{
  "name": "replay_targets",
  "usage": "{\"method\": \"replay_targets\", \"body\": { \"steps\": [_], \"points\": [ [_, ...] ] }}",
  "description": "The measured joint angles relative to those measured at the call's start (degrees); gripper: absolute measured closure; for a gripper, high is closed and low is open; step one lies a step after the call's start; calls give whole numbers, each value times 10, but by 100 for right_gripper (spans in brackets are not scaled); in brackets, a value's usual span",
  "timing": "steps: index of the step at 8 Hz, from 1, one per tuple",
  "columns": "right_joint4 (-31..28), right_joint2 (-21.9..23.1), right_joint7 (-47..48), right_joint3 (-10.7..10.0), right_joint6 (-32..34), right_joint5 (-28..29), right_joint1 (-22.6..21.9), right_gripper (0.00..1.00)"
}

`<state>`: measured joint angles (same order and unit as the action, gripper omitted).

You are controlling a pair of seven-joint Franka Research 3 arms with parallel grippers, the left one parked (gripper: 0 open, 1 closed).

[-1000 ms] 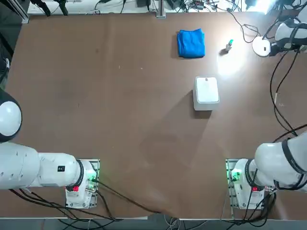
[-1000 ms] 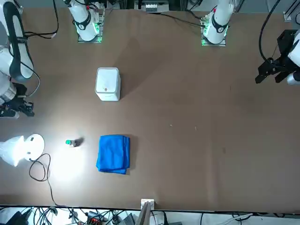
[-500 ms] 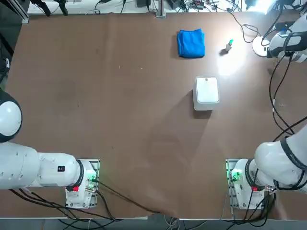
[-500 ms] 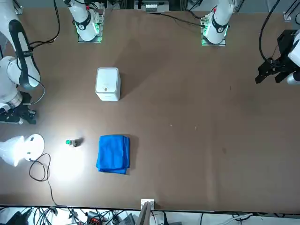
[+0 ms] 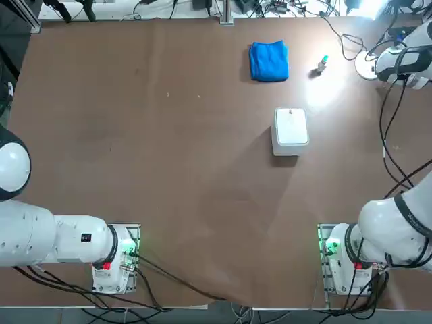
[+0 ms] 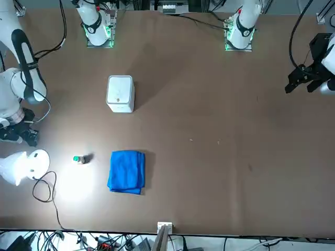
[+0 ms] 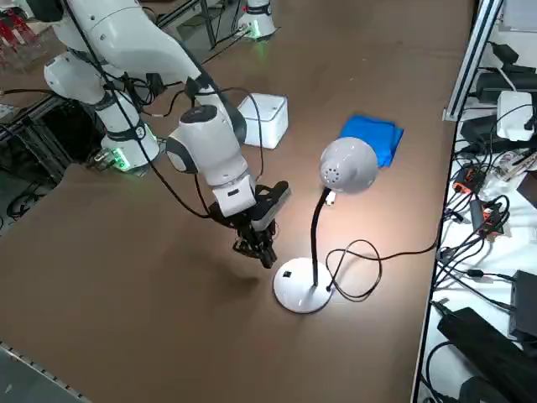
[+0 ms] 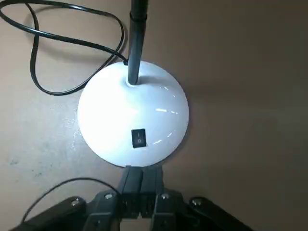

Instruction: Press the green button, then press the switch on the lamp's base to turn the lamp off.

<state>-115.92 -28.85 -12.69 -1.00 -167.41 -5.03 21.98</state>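
Top view: the right arm reaches along the bench (image 5: 169, 169) edge to its far right corner, where the lamp's base (image 5: 368, 69) shows only as a sliver beside the arm; the green button (image 5: 323, 62) stands upright just short of it, between the base and the blue cloth (image 5: 268, 61), inside the lamp's pool of light. The white box (image 5: 291, 131) sits apart, nearer the robot.

Front view: the right gripper (image 6: 21, 137) hangs low just beside the base (image 6: 32, 162), apart from the button (image 6: 77, 159); the lamp is lit, so the switch is judged not yet pressed.

Right side view: the gripper (image 7: 260, 248) points down, tips near the bench and just beside the base (image 7: 300, 290); the lamp (image 7: 348, 165) head arches above. That pose suits a poke, not a grasp.

Right wrist view: the gripper (image 8: 140, 180) has its fingers (image 8: 130, 180) pressed together, holding nothing, forming one blunt tip aimed at the switch (image 8: 139, 138), a dark rocker on the near slope of the white dome; the tip stands at the base's rim, short of the switch.
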Motion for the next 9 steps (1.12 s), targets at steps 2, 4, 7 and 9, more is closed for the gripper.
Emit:
{"method": "replay_targets", "body": {
  "steps": [2,4,7,9],
  "points": [
    [1,-5,16,3,-4,0,0,99],
    [5,-13,44,15,-14,1,0,99],
    [13,-35,52,20,-51,1,0,99],
    [14,-43,53,20,-66,1,1,99]
  ]
}}
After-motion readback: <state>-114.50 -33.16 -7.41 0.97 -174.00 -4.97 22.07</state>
